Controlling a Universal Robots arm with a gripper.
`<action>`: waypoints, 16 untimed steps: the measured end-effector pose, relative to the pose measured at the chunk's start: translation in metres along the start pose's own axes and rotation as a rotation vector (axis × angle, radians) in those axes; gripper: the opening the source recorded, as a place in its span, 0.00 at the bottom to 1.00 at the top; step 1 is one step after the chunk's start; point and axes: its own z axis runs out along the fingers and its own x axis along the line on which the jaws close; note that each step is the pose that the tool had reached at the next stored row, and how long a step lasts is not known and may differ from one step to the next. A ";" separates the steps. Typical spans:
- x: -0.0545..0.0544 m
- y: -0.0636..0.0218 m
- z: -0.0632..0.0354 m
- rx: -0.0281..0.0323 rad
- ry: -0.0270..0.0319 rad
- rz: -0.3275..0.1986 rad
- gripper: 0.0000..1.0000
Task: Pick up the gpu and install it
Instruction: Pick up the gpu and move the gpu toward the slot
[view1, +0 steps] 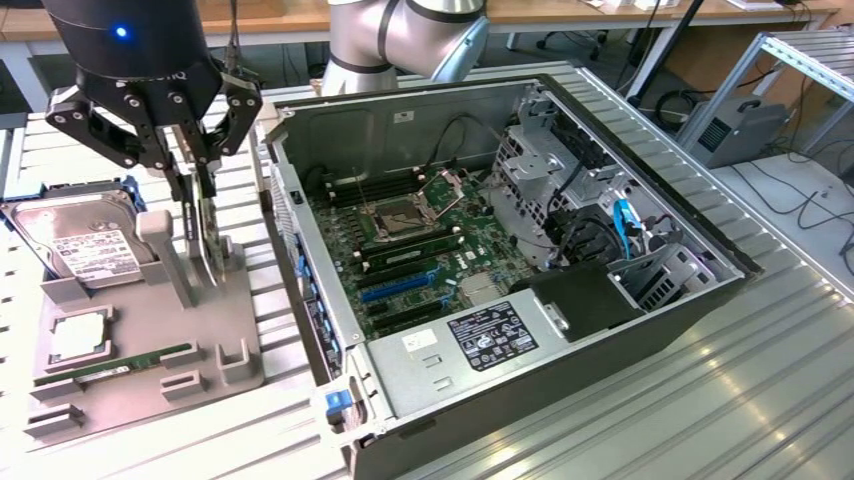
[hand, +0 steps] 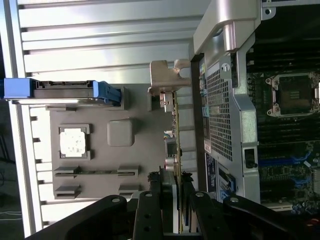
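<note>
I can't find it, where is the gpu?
At the exterior view's left, the gpu stands on edge on the grey tray, in the pincer, between hard drive and computer case.

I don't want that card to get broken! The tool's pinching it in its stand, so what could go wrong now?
The tool pinches the gpu by its thin top edge, so it might tilt or slip. The computer case wall stands right beside the holder, so the gpu could knock against it on the way over.
</note>
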 end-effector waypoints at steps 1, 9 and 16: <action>0.000 0.0000 -0.0006 0.0000 0.0000 0.000 0.27; 0.000 0.0001 -0.0058 0.0000 0.0000 0.000 0.27; 0.000 0.0002 -0.0103 0.0000 0.0000 0.000 0.27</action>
